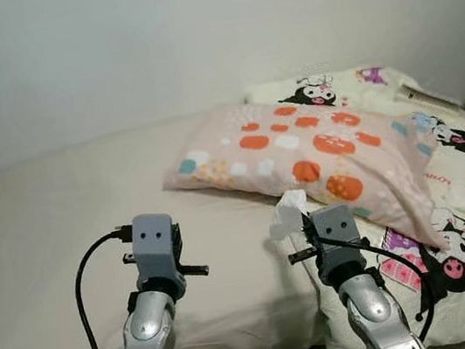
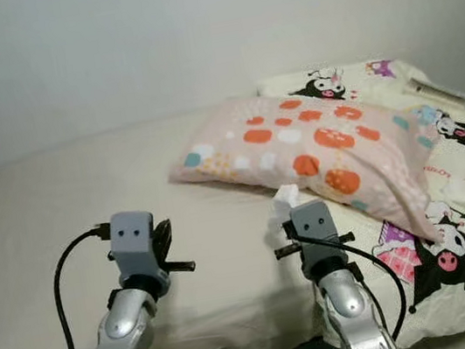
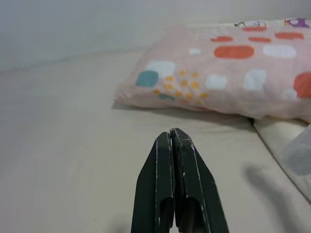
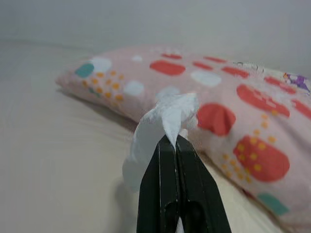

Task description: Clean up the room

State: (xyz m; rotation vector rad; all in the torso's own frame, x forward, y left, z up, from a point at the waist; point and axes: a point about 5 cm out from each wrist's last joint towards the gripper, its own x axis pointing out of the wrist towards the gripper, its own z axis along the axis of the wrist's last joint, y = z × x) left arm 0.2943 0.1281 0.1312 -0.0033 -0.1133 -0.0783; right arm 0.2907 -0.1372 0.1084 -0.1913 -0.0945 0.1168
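Far left: bed (image 1: pixel 42 258), wide and flat, covered in a plain cream sheet, smooth with soft creases near the front edge. Behind it, a bare pale wall (image 1: pixel 150 46).

Over the sheet, left gripper (image 3: pixel 174 133) on a silver jointed arm, grey boxy wrist housing, a black cable looping down beside it. Long black fingers (image 3: pixel 187 184) tapered and pressed flat together, nothing between them, tip hovering above the sheet short of the pillow.

Next, right gripper (image 4: pixel 175 141), same silver arm and grey housing, black cable trailing on its right side. Fingers (image 4: pixel 194 194) clamped on a tissue (image 4: pixel 165 119): white, thin, crumpled, bunched at the pinch and hanging in a loose fold to one side. Tissue held up off the bed, just in front of the pillow's near edge.

Beyond both grippers, pillow (image 1: pixel 300 150): plump, rectangular, soft pink fabric with rounded orange, white and teal blotches and small yellow dots, lying slantwise across the bed.

Far right: quilt (image 1: pixel 455 237), pale cream, printed with black-and-white cartoon figures and pink patches, rumpled, running under the pillow's right end and down to the front edge.
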